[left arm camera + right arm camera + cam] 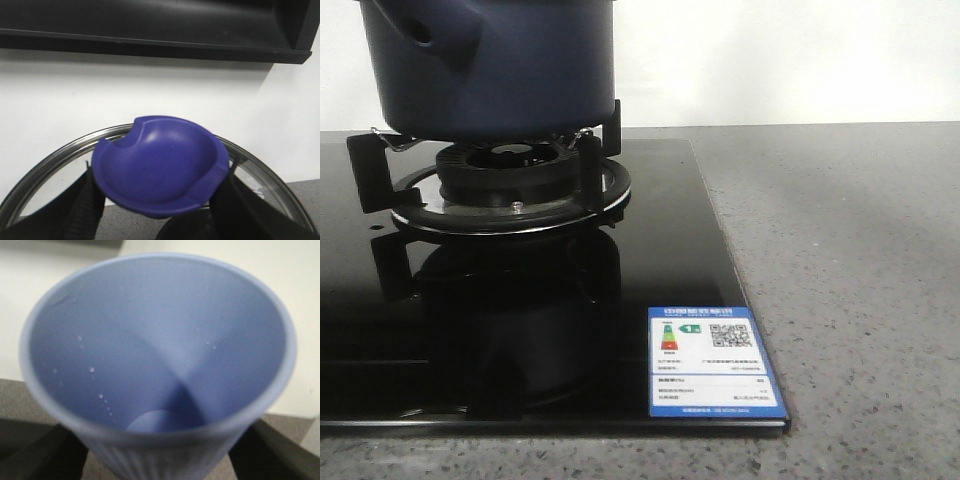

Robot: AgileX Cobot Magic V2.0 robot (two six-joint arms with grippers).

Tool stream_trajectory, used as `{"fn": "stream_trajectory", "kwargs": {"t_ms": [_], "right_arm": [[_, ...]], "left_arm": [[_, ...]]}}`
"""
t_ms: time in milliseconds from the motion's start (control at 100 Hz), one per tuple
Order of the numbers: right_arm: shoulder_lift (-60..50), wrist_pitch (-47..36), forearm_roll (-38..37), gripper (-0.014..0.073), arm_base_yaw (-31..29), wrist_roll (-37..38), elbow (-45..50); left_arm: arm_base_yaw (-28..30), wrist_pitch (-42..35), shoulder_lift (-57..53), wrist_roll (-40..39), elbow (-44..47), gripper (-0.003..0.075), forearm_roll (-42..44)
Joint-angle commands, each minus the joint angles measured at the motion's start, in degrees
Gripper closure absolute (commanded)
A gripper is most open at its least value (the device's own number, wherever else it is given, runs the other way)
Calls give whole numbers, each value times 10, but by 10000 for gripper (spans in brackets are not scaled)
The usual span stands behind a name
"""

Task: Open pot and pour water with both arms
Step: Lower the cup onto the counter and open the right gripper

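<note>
Dark navy-blue round pot (490, 65) seated on black gas burner (505, 185).
Left gripper (157, 220) grasps glass lid's blue knob (160, 165); right gripper (155, 460) grasps pale blue ribbed cup (160, 365); energy label (713, 363) at 5 o'clock.

Energy label (714, 363) on black hob (520, 330), grey counter (850, 260).

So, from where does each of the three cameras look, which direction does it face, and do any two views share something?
Front view: sits low, faces forward over the glass hob; shows the pot on its burner; no arm visible.
Left wrist view: on the left arm, faces a white wall; left hand grips the glass lid by its blue knob.
Right wrist view: on the right arm, looks down into the pale blue cup; dark fingers flank it.
Shared: both wrist views show grey countertop and white wall.
</note>
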Motion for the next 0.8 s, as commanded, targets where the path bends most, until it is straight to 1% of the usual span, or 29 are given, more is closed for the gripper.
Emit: {"fn": "stream_trajectory", "kwargs": {"t_ms": [0,140,260,450,640,710,790], "right_arm": [[-36,-75,-33,283,-32,37,42],[-42,-131,-33,283,-73,47,111],[-23,-173,-33,286,-107,53,143],[52,-267,-29,286,-165,53,154],[140,-394,11,286,-226,50,154],[167,-443,38,286,-245,23,154],[191,-488,65,286,-256,-30,154]], "left_arm": [[2,-60,-14,-2,-22,395,1],[2,-59,-14,-2,-22,395,1],[2,-52,-14,-2,-22,395,1],[2,-47,-14,-2,-22,395,1],[2,-47,-14,-2,-22,395,1],[2,-47,-14,-2,-22,395,1],[2,-47,-14,-2,-22,395,1]]}}
